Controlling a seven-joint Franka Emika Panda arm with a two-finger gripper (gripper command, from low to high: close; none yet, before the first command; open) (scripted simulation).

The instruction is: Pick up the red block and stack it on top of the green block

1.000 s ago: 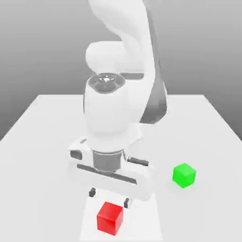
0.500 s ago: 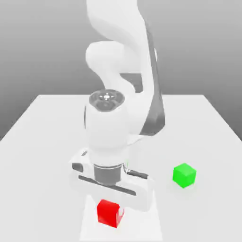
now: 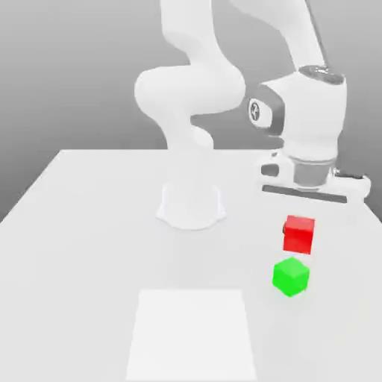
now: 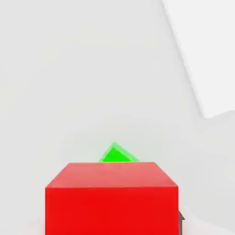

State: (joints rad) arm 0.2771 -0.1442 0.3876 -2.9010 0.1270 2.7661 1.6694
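Observation:
The red block (image 3: 299, 234) hangs in the air just under my gripper (image 3: 301, 222), which is shut on it, at the exterior view's right. The green block (image 3: 290, 277) rests on the white table, just below the red one, with a small gap between them. In the hand view the red block (image 4: 111, 197) is close up and a corner of the green block (image 4: 115, 154) peeks out past its top edge. A dark fingertip (image 4: 181, 219) shows beside the red block.
The arm's white base (image 3: 191, 205) stands at the table's middle back. A brighter white square patch (image 3: 192, 332) lies on the table (image 3: 82, 246) near the front edge, and a part of that patch (image 4: 206, 50) is in the hand view.
The arm has lifted the red block off the front of the table and swung it to the exterior view's right, over the green block. The green block has stayed put.

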